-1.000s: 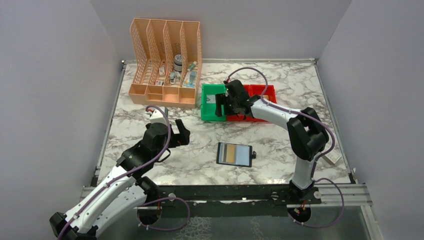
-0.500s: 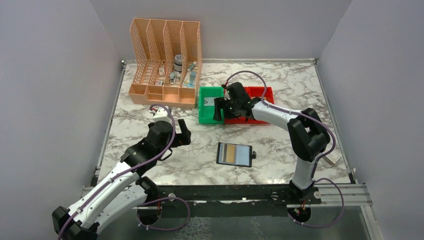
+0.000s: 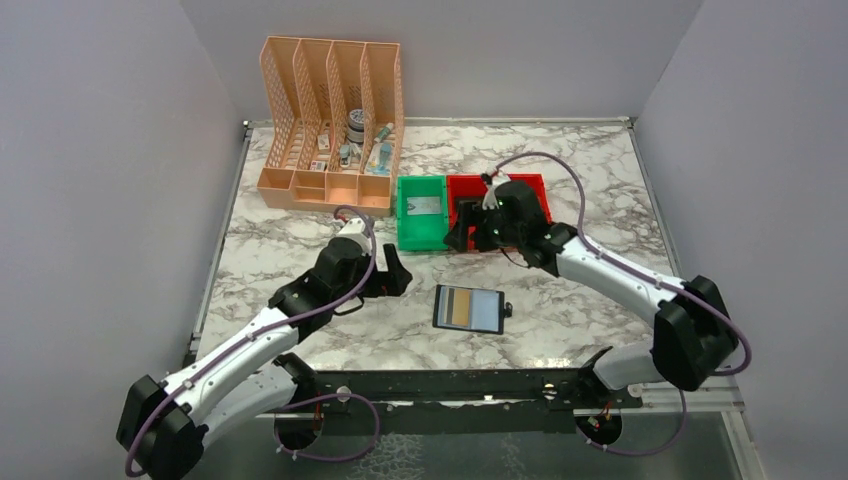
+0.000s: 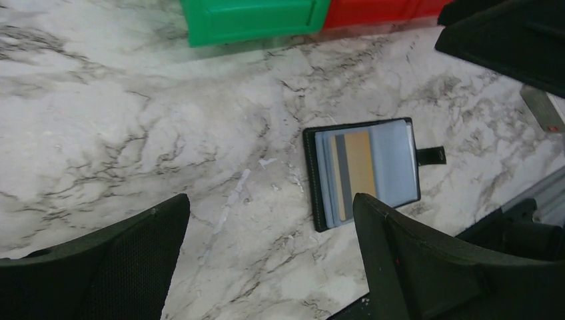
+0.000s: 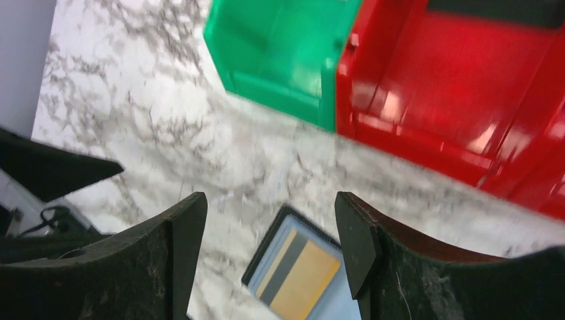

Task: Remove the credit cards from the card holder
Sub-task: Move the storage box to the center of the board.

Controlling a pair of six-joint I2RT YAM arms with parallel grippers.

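Card holder lies open and flat; tan card inside; left gripper has advanced to just left of holder, jaws wide, empty; right gripper has withdrawn from green bin beyond holder, jaws apart, empty; next extraction judged imminent.

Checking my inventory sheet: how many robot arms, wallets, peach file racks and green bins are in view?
Robot arms: 2
Wallet: 1
Peach file rack: 1
Green bin: 1
Total: 5
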